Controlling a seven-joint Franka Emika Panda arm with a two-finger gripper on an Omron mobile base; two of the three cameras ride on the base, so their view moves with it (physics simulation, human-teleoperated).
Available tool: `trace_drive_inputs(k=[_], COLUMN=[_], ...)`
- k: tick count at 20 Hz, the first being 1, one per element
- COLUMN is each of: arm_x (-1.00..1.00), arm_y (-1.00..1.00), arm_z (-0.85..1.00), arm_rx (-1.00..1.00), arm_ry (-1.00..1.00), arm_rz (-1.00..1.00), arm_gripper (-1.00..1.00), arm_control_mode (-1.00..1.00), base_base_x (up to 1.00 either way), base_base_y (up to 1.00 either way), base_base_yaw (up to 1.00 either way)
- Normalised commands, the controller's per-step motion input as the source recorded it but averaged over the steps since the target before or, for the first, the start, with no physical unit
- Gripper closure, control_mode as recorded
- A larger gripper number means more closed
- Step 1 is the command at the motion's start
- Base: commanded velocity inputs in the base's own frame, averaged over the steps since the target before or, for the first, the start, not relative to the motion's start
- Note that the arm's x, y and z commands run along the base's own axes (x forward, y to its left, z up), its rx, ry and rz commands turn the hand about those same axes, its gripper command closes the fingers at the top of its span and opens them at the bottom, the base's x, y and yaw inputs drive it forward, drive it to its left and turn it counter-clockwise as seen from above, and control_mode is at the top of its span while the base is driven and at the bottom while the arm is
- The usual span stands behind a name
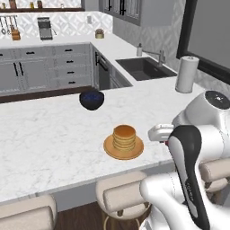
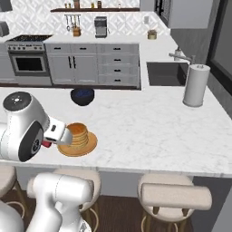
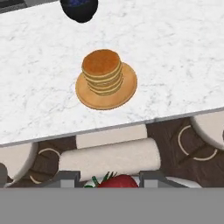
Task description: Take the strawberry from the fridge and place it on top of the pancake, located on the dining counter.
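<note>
Your hand [image 3: 114,178] is pinched on the strawberry [image 3: 117,180], short of the pancake [image 3: 102,70]; it's light, soft, bruisable: grip gently.

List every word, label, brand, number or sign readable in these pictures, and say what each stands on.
None can be read.
White arm's dark link: faint pale marks along it, too blurred to read.
Stack of round golden-brown pancakes, tan-orange plate, dark blue bowl, white paper-towel roll: unmarked.
</note>
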Motion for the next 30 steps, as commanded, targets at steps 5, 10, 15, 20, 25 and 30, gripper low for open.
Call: trace_drive_inputs(k=[5,10,15,20,25,30], arm_x=[0.8,1.0,1.0,1.0,0.9,0.53], arm_y=[-0.02,0.07,0.1,0.16,0.14,0.13], arm_z=[0.0,0.0,-0.2,-0.43,-0.53,-0.45], arm_rx=[0.0,-0.02,-0.03,0.0,-0.01,-0.09], arm_ry=[0.06,0.35,0.4,0.21,0.09,0.01], arm_rz=[0.26,0.06,0.01,0.07,0.08,0.02], arm_gripper=[1.0,1.0,1.0,1.0,1.0,1.0], arm_control_mode=[-1.0,-1.0,-1.0,-1.0,-1.0,-1.0], base_base_x=[0.18,0.0,0.0,0.0,0.0,0.0], base_base_y=[0.0,0.0,0.0,0.0,0.0,0.0], base_base_yaw=[0.09,0.0,0.0,0.0,0.0,0.0])
